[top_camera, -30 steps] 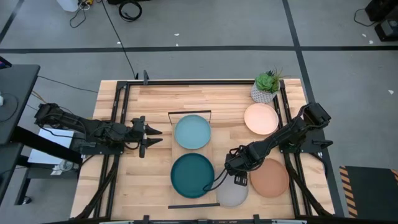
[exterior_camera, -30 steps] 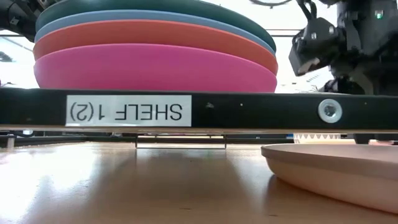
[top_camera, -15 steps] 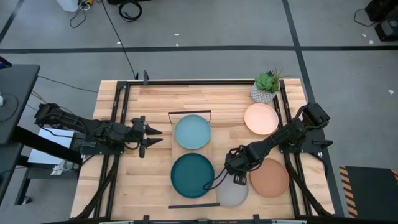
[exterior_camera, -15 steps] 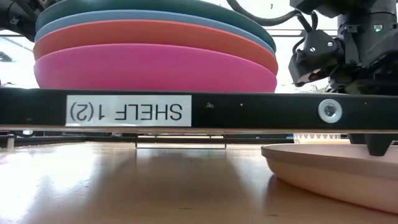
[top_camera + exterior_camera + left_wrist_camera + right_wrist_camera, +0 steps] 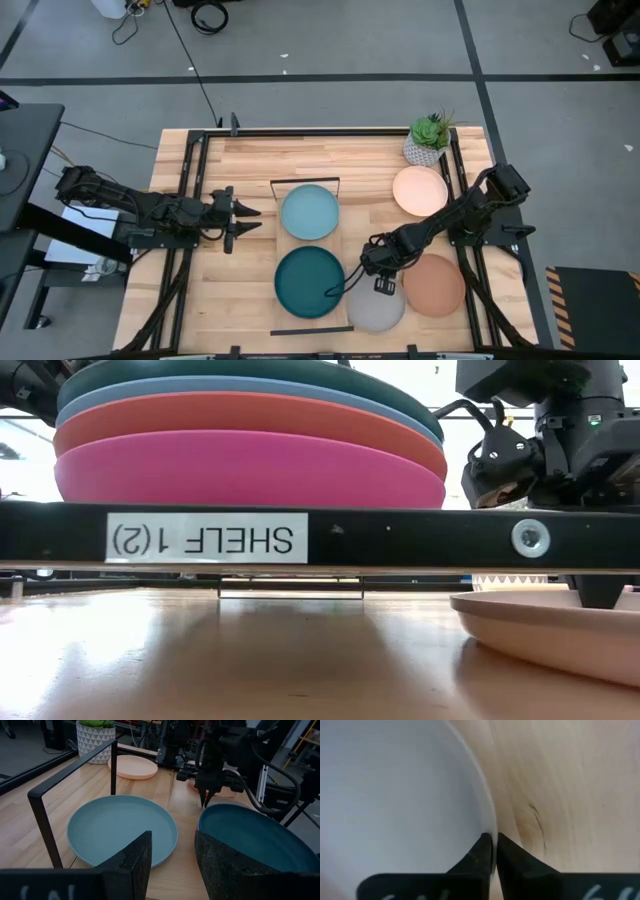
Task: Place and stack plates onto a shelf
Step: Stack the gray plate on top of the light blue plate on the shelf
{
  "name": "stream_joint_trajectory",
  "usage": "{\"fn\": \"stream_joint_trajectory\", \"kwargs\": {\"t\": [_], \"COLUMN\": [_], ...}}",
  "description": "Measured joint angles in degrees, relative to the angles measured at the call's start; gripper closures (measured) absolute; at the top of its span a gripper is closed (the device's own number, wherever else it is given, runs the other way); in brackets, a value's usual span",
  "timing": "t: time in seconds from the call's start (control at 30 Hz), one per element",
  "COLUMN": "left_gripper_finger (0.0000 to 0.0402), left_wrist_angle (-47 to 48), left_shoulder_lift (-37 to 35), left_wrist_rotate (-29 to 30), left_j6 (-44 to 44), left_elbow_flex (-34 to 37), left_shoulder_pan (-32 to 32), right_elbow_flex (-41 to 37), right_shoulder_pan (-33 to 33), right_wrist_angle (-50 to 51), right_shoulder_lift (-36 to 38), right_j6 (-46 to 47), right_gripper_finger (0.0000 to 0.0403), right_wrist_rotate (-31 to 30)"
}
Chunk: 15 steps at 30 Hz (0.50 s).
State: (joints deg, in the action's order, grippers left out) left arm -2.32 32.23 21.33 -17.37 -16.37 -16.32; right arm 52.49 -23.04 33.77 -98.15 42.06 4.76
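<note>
My right hand is down at the far edge of the grey plate, its fingers pinched onto the rim, one on the inside and one on the outside. From above, the grip itself is mostly hidden under the wrist, so I take the pinch from the wrist camera. Just beside that hand sits the terracotta plate on the counter, and on its other side the dark teal plate tops a stack at one end of the shelf; at table height I see bright blue, orange and magenta under it. Farther along the shelf lies the pale aqua plate. Beyond, the peach plate rests near the potted plant.

My left hand hangs beside the shelf, fingers spread, nothing in it.
</note>
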Motion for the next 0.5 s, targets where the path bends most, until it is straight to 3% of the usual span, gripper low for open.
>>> {"fn": "stream_joint_trajectory", "kwargs": {"t": [0.27,0.5], "left_gripper_finger": [0.0246,0.0246], "left_wrist_angle": [0.0,0.0], "left_shoulder_lift": [0.0,0.0], "left_wrist_rotate": [0.0,0.0], "left_j6": [0.0,0.0], "left_elbow_flex": [0.0,0.0], "left_shoulder_pan": [0.0,0.0], "right_elbow_flex": [2.3,8.5], "right_shoulder_pan": [1.6,3.9], "right_wrist_angle": [3.6,14.7], "right_shoulder_lift": [0.0,-0.1], "right_j6": [-2.0,-6.5], "right_gripper_finger": [0.0377,0.0382], "right_wrist_rotate": [-0.5,-1.0]}}
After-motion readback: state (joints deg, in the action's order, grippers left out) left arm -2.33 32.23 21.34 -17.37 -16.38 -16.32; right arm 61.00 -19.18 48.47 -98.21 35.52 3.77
